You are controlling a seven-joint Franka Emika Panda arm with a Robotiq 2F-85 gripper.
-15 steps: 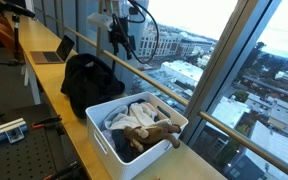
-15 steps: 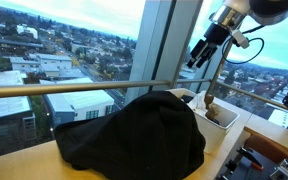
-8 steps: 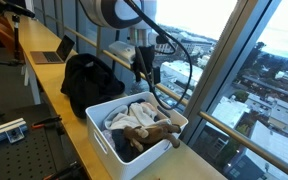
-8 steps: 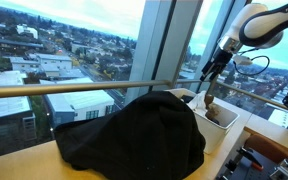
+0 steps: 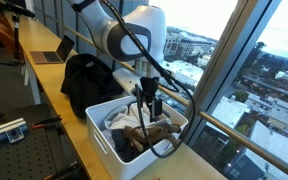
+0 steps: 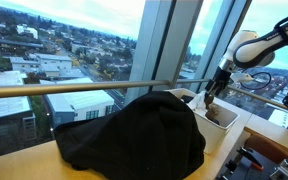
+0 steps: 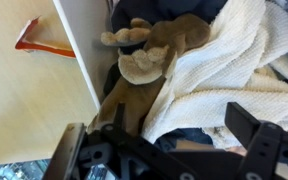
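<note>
Your fingers (image 7: 252, 140) hang wide open and empty over the white bin (image 5: 97, 132) on the counter (image 5: 46, 85), which I judge to be the reach. The next move calls for a straight drop onto the brown plush toy (image 7: 156, 55), at 12 o'clock in the wrist view, beside the bin's wall. Count one plush toy, one white towel (image 7: 229, 75) at its 3 o'clock, and one bin.

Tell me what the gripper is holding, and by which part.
Nothing is held. The gripper hangs open over the brown plush toy and the white towel in the white bin.
</note>
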